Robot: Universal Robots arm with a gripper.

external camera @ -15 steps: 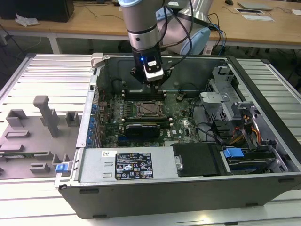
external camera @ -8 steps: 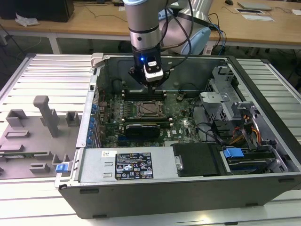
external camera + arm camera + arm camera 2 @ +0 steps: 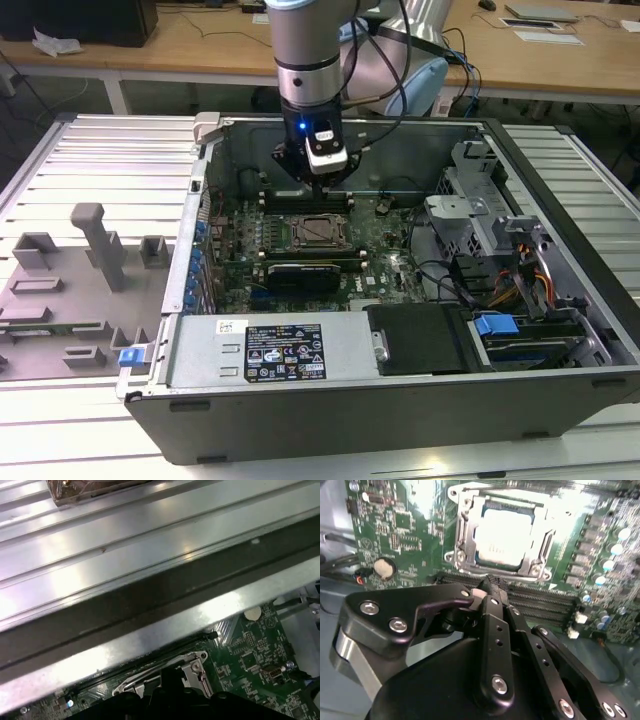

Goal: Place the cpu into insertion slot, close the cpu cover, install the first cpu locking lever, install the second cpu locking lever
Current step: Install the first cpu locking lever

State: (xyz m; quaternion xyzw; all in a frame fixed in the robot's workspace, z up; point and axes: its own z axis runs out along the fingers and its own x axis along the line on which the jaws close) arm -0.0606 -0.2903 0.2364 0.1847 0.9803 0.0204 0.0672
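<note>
The open case (image 3: 400, 390) is lying on its side on the ribbed table (image 3: 100, 150), its motherboard (image 3: 390, 262) facing up. I am hanging from the arm (image 3: 310, 60) inside the case, over the far half of the board in the exterior view. My gripper (image 3: 490, 583) is pointing down at the memory slots (image 3: 545, 605), just beside the slot (image 3: 294, 232). My 2 fingers (image 3: 495, 625) are pressing tip to tip, clenched on nothing. The slot is sitting near the board's middle. The cover (image 3: 467, 535) is lying flat over it, and the cpu (image 3: 502, 540) is showing pale through the cover's window, seated in the slot. How the 2 levers are lying I cannot tell
</note>
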